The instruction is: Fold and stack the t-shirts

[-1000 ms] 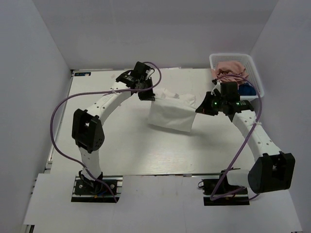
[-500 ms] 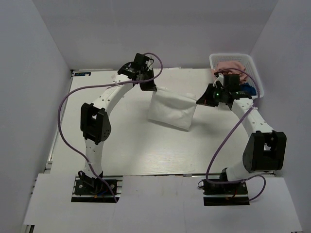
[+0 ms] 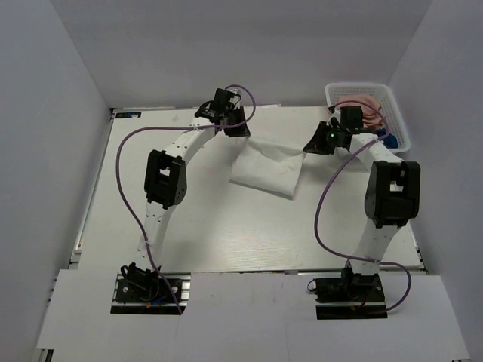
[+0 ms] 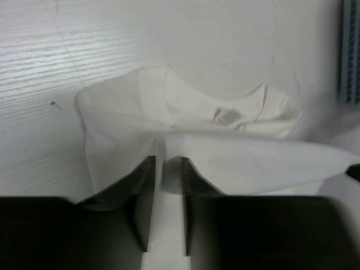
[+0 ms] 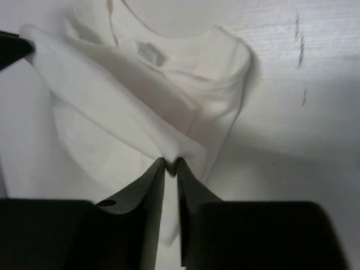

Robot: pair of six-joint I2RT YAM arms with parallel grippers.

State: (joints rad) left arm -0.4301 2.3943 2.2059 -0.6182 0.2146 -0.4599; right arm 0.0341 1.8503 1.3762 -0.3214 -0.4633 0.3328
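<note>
While scanning the far middle of the table (image 3: 189, 219), find the white shirt (image 3: 266, 167), half folded. Note the right gripper (image 5: 170, 164) clenched on its right fold, left of the basket (image 3: 361, 84) holding the pink shirt (image 3: 368, 102). Note the left gripper (image 4: 167, 161) at its far-left corner, jaws slightly parted around cloth; cannot tell whether gripping.
</note>
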